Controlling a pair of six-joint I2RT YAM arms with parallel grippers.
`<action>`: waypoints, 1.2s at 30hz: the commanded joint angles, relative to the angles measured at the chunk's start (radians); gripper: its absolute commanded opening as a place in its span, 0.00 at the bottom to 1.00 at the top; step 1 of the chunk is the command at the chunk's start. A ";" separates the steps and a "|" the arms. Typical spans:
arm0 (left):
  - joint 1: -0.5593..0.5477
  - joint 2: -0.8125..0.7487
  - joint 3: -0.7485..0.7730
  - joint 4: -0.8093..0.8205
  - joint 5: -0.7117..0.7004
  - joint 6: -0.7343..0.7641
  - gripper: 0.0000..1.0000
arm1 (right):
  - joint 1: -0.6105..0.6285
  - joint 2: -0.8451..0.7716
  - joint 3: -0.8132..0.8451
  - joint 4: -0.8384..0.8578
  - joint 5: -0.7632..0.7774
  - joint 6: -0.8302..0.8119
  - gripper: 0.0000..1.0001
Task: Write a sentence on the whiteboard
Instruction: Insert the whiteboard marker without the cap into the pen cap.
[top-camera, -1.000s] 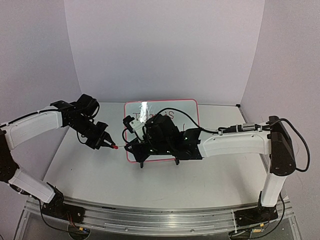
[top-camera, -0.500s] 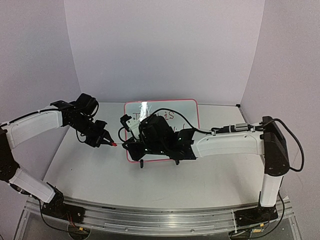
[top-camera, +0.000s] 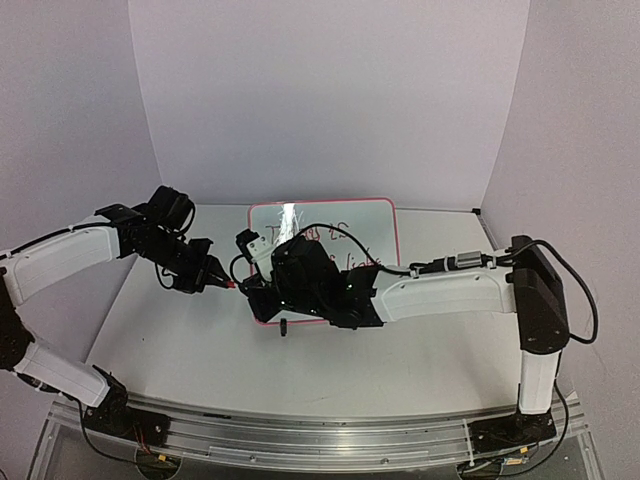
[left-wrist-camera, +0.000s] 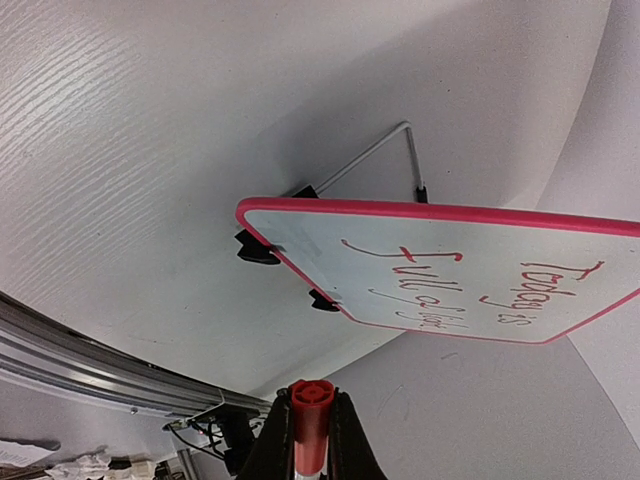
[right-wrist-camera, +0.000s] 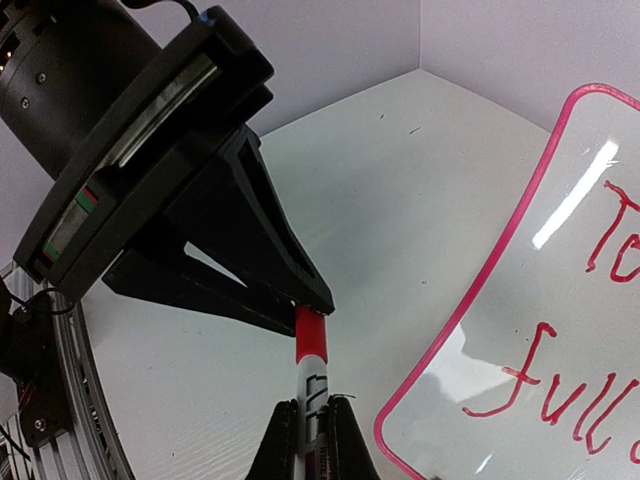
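The whiteboard (top-camera: 330, 215) (left-wrist-camera: 450, 250) (right-wrist-camera: 560, 330) stands propped at the table's middle, pink-framed, with two black clip feet. The sentence (left-wrist-camera: 450, 285) (right-wrist-camera: 590, 400) is red handwriting in two lines; in the top view my right arm covers its lower part. My left gripper (top-camera: 222, 283) (left-wrist-camera: 312, 400) is shut on a red marker cap (left-wrist-camera: 312, 395), just left of the board. My right gripper (top-camera: 252, 291) (right-wrist-camera: 312, 410) is shut on the white marker (right-wrist-camera: 320, 385). The marker's red end (right-wrist-camera: 311, 335) meets the left fingers (right-wrist-camera: 260, 270); I cannot tell whether it sits in the cap.
A wire stand (left-wrist-camera: 370, 155) props the board from behind. An aluminium rail (top-camera: 300, 430) (left-wrist-camera: 90, 360) runs along the table's near edge. Pale walls close in the back and both sides.
My right arm has edged left across the board's front, keeping the marker at my left gripper and uncovering more writing. The left gripper barely shifted.
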 joint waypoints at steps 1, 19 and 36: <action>-0.013 -0.024 0.027 0.121 0.108 0.034 0.00 | 0.006 0.037 0.026 0.036 0.063 -0.016 0.00; -0.197 0.093 0.255 0.157 0.082 0.216 0.00 | -0.034 0.243 0.278 0.017 -0.046 0.007 0.00; -0.291 -0.027 0.238 0.051 -0.196 0.147 0.00 | -0.035 0.214 0.291 -0.025 -0.056 -0.030 0.00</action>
